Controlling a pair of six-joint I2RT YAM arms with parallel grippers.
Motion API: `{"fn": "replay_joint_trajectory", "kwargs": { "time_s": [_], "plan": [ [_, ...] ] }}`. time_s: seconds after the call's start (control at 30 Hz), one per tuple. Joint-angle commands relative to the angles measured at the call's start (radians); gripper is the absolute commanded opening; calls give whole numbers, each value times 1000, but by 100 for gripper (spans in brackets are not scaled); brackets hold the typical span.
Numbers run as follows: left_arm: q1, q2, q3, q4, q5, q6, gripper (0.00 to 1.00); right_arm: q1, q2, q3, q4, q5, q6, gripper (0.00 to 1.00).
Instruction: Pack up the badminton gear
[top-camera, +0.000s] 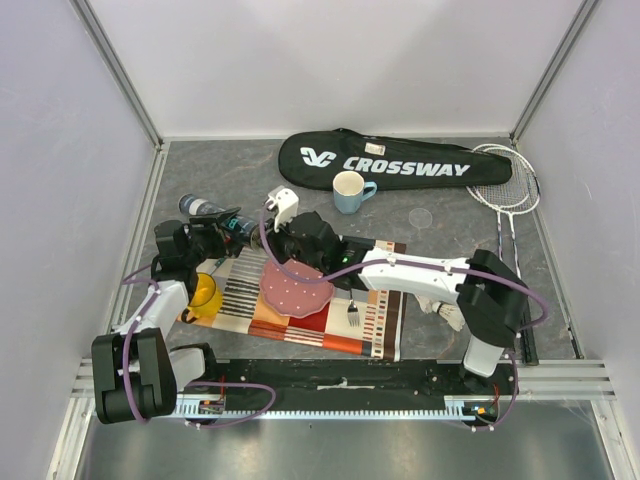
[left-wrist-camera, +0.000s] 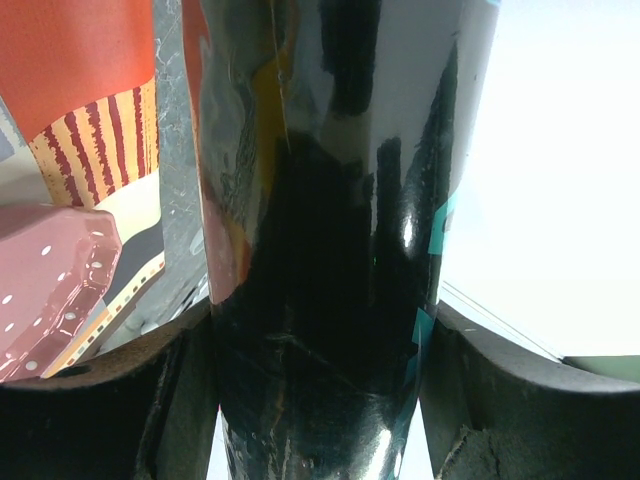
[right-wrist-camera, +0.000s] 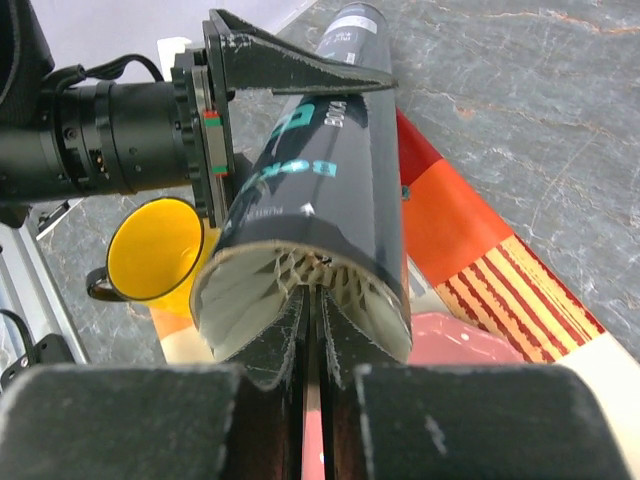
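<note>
The dark tube (top-camera: 205, 210) lies level above the back left of the table, held by my left gripper (top-camera: 215, 232), whose jaws are shut on its shiny wall (left-wrist-camera: 330, 250). In the right wrist view the tube's (right-wrist-camera: 320, 170) open mouth faces me, with a white feathered shuttlecock (right-wrist-camera: 250, 290) sitting inside. My right gripper (right-wrist-camera: 313, 300) is shut, its tips inside the mouth against the feathers. Another shuttlecock (top-camera: 447, 312) lies by the right arm. The rackets (top-camera: 505, 190) lie at the back right beside the black CROSSWAY bag (top-camera: 395, 160).
A striped mat (top-camera: 380, 320) carries a pink plate (top-camera: 297, 288), a fork (top-camera: 353, 315) and a yellow mug (top-camera: 205, 295) under the arms. A light blue cup (top-camera: 350, 190) stands in front of the bag. Walls close in on three sides.
</note>
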Motion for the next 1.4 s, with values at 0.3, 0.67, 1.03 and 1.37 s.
{"fn": "replay_joint_trajectory", "kwargs": {
  "time_s": [0.3,0.67,1.03,1.37],
  "plan": [
    [-3,-49,14,16,29,-21,2,0,133,178,42,23,-74,11],
    [-3,-6,-5,76,33,-30,2,0,-199,32,-171,64,-51,31],
    [-3,28,9,117,55,-10,2,-190,-763,-349,-643,153,111,90],
    [-3,57,4,148,78,-1,2,-423,-1060,-590,-1131,167,637,95]
  ]
}}
